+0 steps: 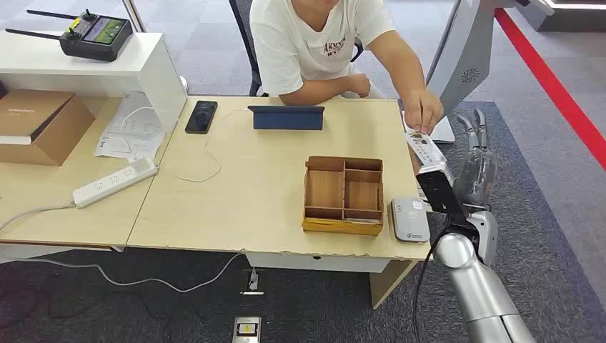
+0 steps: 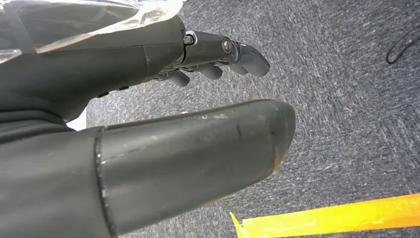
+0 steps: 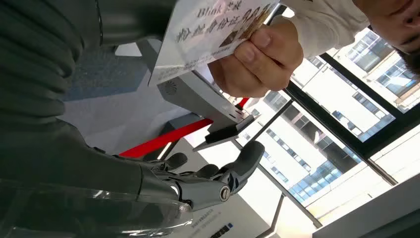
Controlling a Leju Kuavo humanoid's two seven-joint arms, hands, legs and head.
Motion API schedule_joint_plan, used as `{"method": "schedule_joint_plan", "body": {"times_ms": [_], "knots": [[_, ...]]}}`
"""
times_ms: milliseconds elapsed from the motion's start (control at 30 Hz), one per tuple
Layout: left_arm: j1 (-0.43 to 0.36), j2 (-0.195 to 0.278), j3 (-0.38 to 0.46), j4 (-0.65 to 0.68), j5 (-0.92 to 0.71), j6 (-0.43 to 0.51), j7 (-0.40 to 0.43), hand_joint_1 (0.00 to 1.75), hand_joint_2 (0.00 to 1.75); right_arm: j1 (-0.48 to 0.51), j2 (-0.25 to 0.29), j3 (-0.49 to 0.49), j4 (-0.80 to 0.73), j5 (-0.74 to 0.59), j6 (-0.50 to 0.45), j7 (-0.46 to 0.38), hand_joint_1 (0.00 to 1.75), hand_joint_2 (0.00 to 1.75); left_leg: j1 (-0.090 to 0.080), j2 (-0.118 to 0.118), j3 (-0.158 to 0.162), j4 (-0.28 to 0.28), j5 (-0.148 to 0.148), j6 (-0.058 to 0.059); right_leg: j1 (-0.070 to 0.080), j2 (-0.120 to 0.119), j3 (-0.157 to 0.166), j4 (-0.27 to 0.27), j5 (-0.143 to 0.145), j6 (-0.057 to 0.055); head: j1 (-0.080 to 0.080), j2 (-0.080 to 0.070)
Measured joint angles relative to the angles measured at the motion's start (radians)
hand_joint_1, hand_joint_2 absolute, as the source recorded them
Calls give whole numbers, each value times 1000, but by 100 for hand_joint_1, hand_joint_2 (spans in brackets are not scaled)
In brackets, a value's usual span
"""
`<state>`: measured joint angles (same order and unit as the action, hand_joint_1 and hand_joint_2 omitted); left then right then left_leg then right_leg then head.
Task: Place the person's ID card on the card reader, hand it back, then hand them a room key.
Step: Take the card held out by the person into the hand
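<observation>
A light wooden desk (image 1: 271, 186) spans the head view, with grey carpet (image 1: 557, 200) on its near and right sides and a red floor stripe (image 1: 557, 86) running diagonally at far right. At the left edge sits a brown cardboard box (image 1: 36, 125), and behind it a white raised shelf (image 1: 107, 64) carries a black remote controller (image 1: 96, 34). A white power strip (image 1: 114, 182) lies near the desk's left seam, its cable trailing off the left edge of the view. A black phone (image 1: 201, 116) rests toward the far edge, and beside it a dark blue tablet case (image 1: 286, 117); a white cable loops across the desk surface near them. Right of centre stands a wooden organiser tray (image 1: 313, 191) with several compartments, which look empty but for something thin and white in the near right one. Just beside its right wall, at the desk's near right corner, lies the small grey card reader (image 1: 409, 220). A seated person (image 1: 321, 43) in a white shirt reaches across the far right corner, their hand (image 1: 423, 111) pinching the ID card (image 1: 426, 148) and holding it out just past the desk's right edge. The robot's right hand (image 1: 477, 161) is raised off the desk's right side, fingers wide apart and holding nothing; in the right wrist view the card (image 3: 213, 34) sits near the thumb, gripped by the person's fingers. The left hand (image 2: 163, 114) hangs over carpet with fingers loosely spread, holding nothing, near an orange floor strip (image 2: 327, 218).
</observation>
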<state>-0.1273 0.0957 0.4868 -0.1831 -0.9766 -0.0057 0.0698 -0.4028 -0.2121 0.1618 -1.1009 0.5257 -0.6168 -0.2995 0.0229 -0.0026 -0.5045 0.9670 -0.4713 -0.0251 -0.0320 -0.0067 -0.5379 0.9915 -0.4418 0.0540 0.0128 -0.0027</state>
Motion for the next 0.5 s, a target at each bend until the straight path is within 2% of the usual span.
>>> {"method": "schedule_joint_plan", "body": {"times_ms": [500], "knots": [[0, 0, 0, 0, -1, -3, 0, 0, 0, -2, 0, 5, 0, -10, 10, 6, 175, 175, 0, 0, 0, 0, 0, 0, 0, 0, 0, 0, 0, 0, 0, 0]]}}
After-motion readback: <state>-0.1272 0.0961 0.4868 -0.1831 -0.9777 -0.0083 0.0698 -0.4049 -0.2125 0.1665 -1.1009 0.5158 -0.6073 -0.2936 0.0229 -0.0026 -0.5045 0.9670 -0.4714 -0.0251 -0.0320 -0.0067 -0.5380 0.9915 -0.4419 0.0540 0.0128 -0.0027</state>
